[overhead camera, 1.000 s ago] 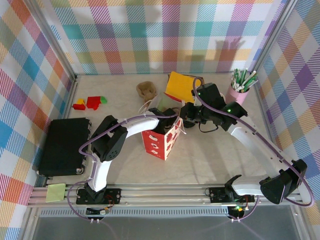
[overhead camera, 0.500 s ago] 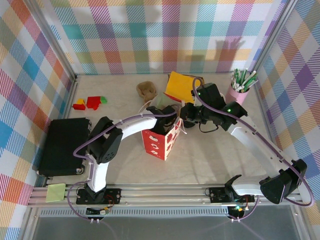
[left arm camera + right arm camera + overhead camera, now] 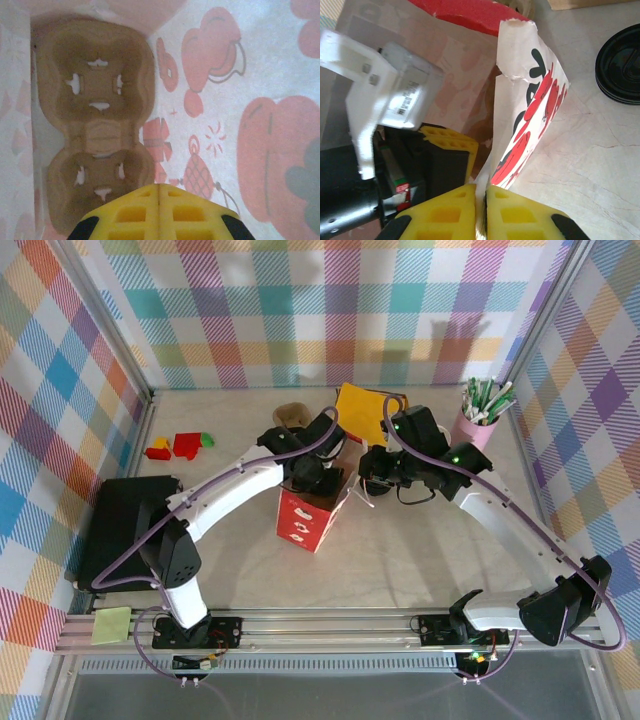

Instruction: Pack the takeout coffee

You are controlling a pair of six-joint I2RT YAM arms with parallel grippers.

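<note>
A red-and-white printed paper bag (image 3: 300, 525) stands open near the middle of the pale surface (image 3: 420, 560), and both arms meet at its mouth. The left gripper (image 3: 159, 192) reaches down into the bag from the left with its yellow fingertips pressed together and nothing between them. Below it, on the bag's floor, lies a brown pulp cup carrier (image 3: 97, 125) with two empty wells, against the left wall. The right gripper (image 3: 481, 195) is at the bag's right rim, its fingertips pinched closed on the torn paper edge.

Of the takeout coffee, the black round plastic lid (image 3: 620, 67) lies flat on the surface just right of the bag, apart from it. The cup's place cannot be told.

A pink cup of green-and-white straws (image 3: 474, 425) stands at the far right. A yellow sheet (image 3: 365, 410) lies beyond the bag, and a flat black case (image 3: 125, 530) sits at the left edge.
</note>
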